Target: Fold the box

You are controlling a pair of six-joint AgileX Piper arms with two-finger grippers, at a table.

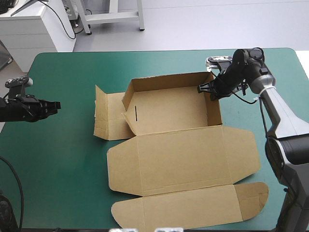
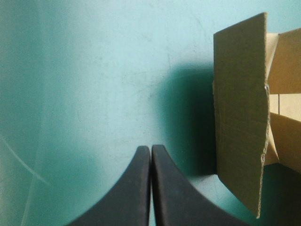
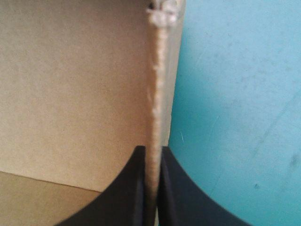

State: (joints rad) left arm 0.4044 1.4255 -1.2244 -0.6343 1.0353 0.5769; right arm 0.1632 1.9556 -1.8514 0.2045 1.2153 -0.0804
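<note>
The brown box (image 1: pixel 178 154) lies in the middle of the table as an open tray (image 1: pixel 169 108) with raised walls, its lid flat toward the near edge. A side flap (image 1: pixel 107 116) sticks out from the tray's left end, and its edge (image 2: pixel 240 117) stands upright ahead of my left gripper. My right gripper (image 1: pixel 208 90) is at the tray's right wall near the far corner. In the right wrist view that gripper (image 3: pixel 153 149) is shut on the wall's thin top edge (image 3: pixel 158 84). My left gripper (image 1: pixel 57 104) (image 2: pixel 151 148) hangs shut over bare cover, well left of the box.
A strip of teal-green cover (image 1: pixel 72 125) separates my left gripper from the box's left flap. The lid's rounded tuck flap (image 1: pixel 193 208) reaches close to the table's near edge. The table's right edge (image 1: pixel 297 63) runs just beyond my right arm.
</note>
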